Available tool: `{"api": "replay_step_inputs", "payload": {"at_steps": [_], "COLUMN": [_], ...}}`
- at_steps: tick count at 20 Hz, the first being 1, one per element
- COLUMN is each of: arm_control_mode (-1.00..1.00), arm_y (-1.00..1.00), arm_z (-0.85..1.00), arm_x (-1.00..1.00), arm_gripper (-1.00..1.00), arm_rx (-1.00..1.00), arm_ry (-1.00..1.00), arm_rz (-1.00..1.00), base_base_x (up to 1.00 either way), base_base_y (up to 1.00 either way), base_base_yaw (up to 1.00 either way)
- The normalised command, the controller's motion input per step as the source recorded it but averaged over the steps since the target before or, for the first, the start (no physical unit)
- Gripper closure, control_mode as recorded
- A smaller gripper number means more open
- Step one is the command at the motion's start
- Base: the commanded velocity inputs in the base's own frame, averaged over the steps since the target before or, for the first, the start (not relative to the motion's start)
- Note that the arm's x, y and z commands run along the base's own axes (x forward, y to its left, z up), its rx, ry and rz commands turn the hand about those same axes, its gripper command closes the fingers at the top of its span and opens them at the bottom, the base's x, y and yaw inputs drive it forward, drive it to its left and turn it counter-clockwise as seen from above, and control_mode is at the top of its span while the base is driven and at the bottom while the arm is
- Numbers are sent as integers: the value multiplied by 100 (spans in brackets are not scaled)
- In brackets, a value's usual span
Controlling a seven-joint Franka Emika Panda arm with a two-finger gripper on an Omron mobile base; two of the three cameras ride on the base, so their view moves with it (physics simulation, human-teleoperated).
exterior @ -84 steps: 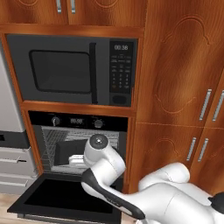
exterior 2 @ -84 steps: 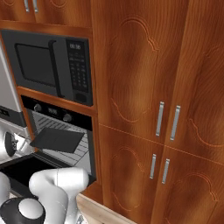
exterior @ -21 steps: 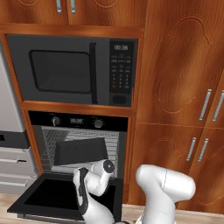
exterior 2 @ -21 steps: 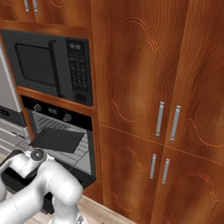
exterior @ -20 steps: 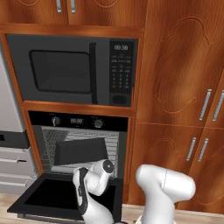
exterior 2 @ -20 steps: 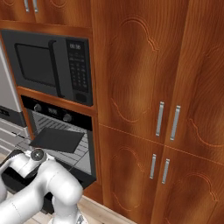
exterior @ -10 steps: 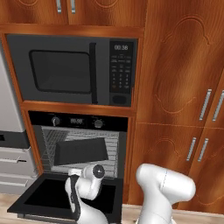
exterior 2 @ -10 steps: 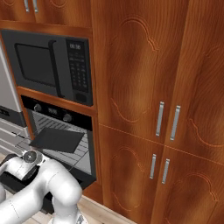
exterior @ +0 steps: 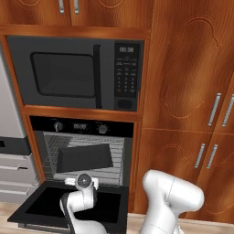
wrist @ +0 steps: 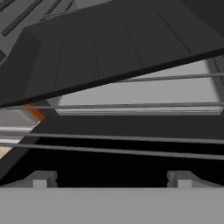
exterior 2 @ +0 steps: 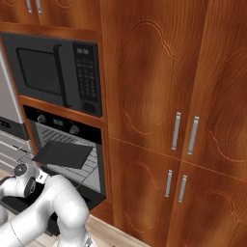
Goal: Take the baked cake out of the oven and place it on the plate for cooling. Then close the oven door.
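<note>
The black oven (exterior: 82,127) stands open under the microwave, its door (exterior: 45,206) folded down flat toward me. Inside, a dark flat tray (exterior: 84,157) lies tilted over the wire racks (exterior: 116,151); the same tray (exterior 2: 61,153) juts out of the cavity in the right base view. My arm (exterior: 78,201) is bent low over the door, wrist at the oven's mouth. In the hand view my gripper (wrist: 111,180) is open, fingertips (wrist: 41,179) wide apart and nothing between them, facing the tray's upper side and rack rods (wrist: 131,105). Cake and plate are out of view.
A dark grey microwave (exterior: 75,73) sits right above the oven. Tall wooden cabinets (exterior: 192,114) with silver handles fill the right. A grey appliance with drawers (exterior: 11,173) stands at the left. The lowered door juts out toward the base.
Over four seconds my arm has dropped from in front of the cavity to low over the door. In the last second the wrist slid left. The tray has not moved.
</note>
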Motion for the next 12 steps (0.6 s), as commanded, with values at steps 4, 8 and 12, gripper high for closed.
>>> {"api": "replay_step_inputs", "payload": {"at_steps": [4,8,12], "arm_control_mode": [-100,-100,-100], "arm_y": [5,1,0], "arm_z": [-27,-23,-26], "arm_x": [23,26,35], "arm_gripper": [-100,-100,-100], "arm_rx": [-12,-9,-5], "arm_ry": [7,9,2], "arm_rz": [-5,-3,-1], "base_base_x": [0,0,0], "base_base_y": [0,0,0], "base_base_yaw": [0,0,0]}}
